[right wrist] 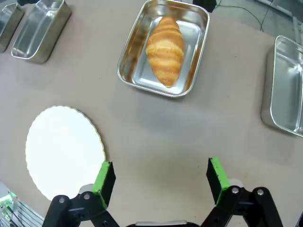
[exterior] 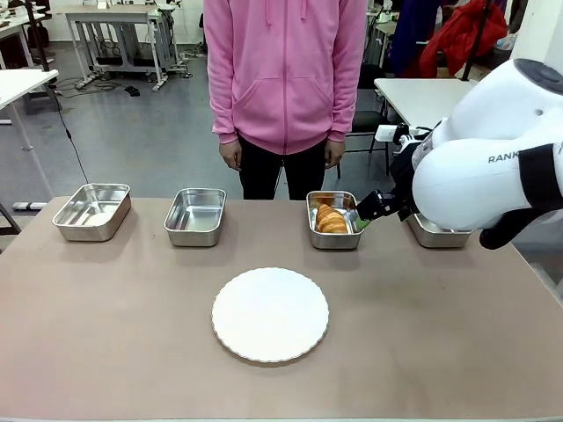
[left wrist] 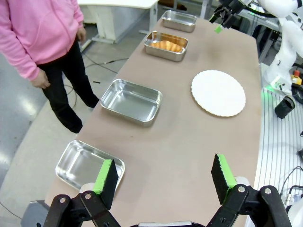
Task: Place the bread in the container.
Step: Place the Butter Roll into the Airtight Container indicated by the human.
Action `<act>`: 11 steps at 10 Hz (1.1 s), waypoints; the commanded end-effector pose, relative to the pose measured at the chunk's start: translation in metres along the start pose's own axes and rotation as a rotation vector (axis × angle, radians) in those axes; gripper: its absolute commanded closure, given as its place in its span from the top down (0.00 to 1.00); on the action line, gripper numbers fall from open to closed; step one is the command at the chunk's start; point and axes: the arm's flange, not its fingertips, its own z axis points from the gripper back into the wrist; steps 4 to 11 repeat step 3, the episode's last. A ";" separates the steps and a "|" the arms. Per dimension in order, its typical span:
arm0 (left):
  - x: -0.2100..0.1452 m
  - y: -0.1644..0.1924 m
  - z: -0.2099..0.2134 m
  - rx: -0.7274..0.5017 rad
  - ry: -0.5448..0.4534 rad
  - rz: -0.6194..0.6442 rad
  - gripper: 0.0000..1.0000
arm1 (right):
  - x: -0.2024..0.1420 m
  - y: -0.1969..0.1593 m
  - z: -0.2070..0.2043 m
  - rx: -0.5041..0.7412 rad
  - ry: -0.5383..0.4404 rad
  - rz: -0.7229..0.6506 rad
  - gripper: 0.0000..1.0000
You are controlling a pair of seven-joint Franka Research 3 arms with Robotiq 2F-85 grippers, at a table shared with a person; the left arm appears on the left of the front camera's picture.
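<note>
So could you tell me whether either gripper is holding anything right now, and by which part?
Nothing is held. The right gripper is open over bare table, the bread lies in the container, and the left gripper is open too.

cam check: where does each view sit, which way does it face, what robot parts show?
Front: fixed on the robot's side, facing across the table to the person; right arm, right claw beside the container.
Left wrist: above the table's left end, looking along the tray row; left claw open.
Right wrist: above the table, looking down; right claw open.
Shared: all show the bread in the container and the plate.
</note>
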 end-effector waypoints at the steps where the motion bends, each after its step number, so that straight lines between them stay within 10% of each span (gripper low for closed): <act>1: 0.000 -0.001 0.001 -0.005 -0.005 -0.011 1.00 | 0.002 0.001 0.001 -0.005 -0.018 -0.011 1.00; 11: 0.000 -0.001 0.001 -0.005 -0.005 -0.011 1.00 | 0.002 0.001 0.001 -0.005 -0.018 -0.011 1.00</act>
